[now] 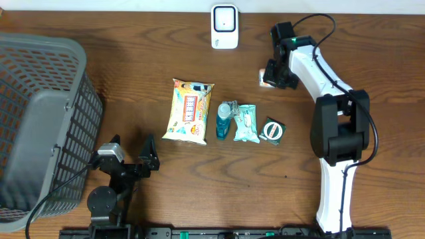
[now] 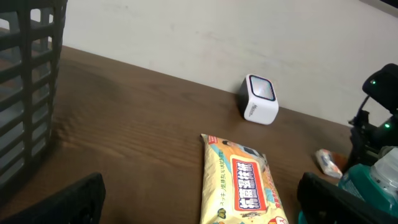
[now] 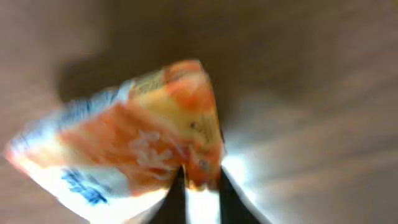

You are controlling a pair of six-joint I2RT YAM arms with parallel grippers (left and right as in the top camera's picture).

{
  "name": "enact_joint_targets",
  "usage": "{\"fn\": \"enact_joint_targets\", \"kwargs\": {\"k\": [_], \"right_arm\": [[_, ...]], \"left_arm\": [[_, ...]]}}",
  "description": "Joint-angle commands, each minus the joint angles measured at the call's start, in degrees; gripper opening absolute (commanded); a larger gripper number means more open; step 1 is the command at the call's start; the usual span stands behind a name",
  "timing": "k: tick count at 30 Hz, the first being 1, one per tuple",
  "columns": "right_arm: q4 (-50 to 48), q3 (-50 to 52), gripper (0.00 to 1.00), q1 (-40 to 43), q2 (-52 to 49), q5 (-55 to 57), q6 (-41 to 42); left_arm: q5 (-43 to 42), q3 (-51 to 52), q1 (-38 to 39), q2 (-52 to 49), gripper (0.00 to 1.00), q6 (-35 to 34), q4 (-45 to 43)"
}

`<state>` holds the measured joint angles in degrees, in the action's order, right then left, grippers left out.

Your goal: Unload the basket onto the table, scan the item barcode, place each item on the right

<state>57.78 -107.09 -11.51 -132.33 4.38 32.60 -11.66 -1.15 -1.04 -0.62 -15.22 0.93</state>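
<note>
Right wrist: we hold the orange sachet (image 3: 143, 137) by one corner only.
Fingers of right gripper (image 3: 199, 196) nipped shut on it, near the scanner (image 1: 224, 26); left gripper (image 1: 131, 151) gapes idle. Thin hold, so it may twist or slip before scanning.

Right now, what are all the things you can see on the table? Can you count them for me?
basket: 1, grey, left edge of the table
scanner: 1, white, back middle
yellow bag: 1, yellow with red label, centre
bottle: 1, blue, just right of the yellow bag
teal pack: 1, teal, right of the bottle
round pack: 1, green and dark, right end of the row
orange packet: 1, orange and white, right of the scanner, in the right claw
table: 1, brown wood, under everything
left claw: 1, black, open and empty, front left by the basket
right claw: 1, black, pinching the orange packet
</note>
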Motion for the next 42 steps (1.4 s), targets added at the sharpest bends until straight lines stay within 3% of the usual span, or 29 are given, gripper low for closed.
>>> {"fn": "enact_joint_targets", "kwargs": {"k": [1, 2, 4, 17, 19, 24, 32, 42], "right_arm": [[2.6, 1.4, 0.52, 0.8, 4.2, 2.6, -0.8], [2.5, 1.4, 0.61, 0.8, 5.1, 2.6, -1.5], [1.8, 1.4, 0.65, 0.8, 6.3, 2.6, -1.6], [-4.1, 1.6, 0.53, 1.3, -0.9, -2.5, -4.0], [-4.2, 1.6, 0.43, 1.4, -3.0, -2.8, -4.0], [-3.2, 1.6, 0.01, 1.5, -6.6, -2.5, -4.0], [2.1, 1.5, 0.01, 4.9, 0.3, 4.5, -0.9], [17.7, 1.5, 0.01, 21.8, 14.7, 24.7, 16.2]], "left_arm": [[-0.7, 0.9, -0.2, 0.4, 0.98, -0.1, 1.9], [-0.7, 0.9, -0.2, 0.4, 0.98, -0.1, 1.9], [-0.7, 0.9, -0.2, 0.4, 0.98, -0.1, 1.9], [-0.7, 0.9, -0.2, 0.4, 0.98, -0.1, 1.9], [-0.7, 0.9, -0.2, 0.4, 0.98, -0.1, 1.9], [-0.7, 0.9, -0.2, 0.4, 0.98, -0.1, 1.9], [-0.7, 0.9, -0.2, 0.4, 0.98, -0.1, 1.9], [-0.7, 0.9, -0.2, 0.4, 0.98, -0.1, 1.9]]}}
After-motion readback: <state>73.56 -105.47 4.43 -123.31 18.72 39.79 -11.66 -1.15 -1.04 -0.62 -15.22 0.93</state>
